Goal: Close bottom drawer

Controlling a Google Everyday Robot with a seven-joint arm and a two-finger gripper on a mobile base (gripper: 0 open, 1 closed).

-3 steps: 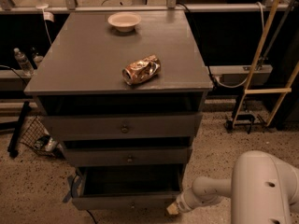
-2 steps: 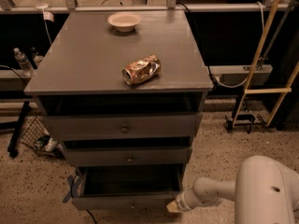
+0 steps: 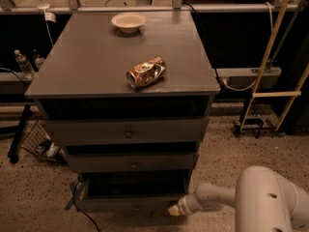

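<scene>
Starting at the left, a bottle and a wire basket are noted beside the cabinet; neither is involved. A bowl and a crushed can are carried on the cabinet top, well apart. The bottom drawer is found lowest of three, drawn out ahead of the two above it, with its dark inside exposed. The gripper is closed and set low against the right end of that drawer's front, at the tip of the arm.

Step in hand, as judged: the front is to be pushed straight back into the cabinet. Contact is best shifted toward the centre of the front, since a push applied at the right end is likely to skew the drawer and jam it. Force is to be kept level and steady, and eased as the front comes flush, so that the can is not rolled off the top.

Not determinable:
- The knob of the bottom drawer is not made out.
- A dark cable at the lower left corner may lie in the drawer's path; this cannot be confirmed.

The robot body is cut off at the lower right edge.
</scene>
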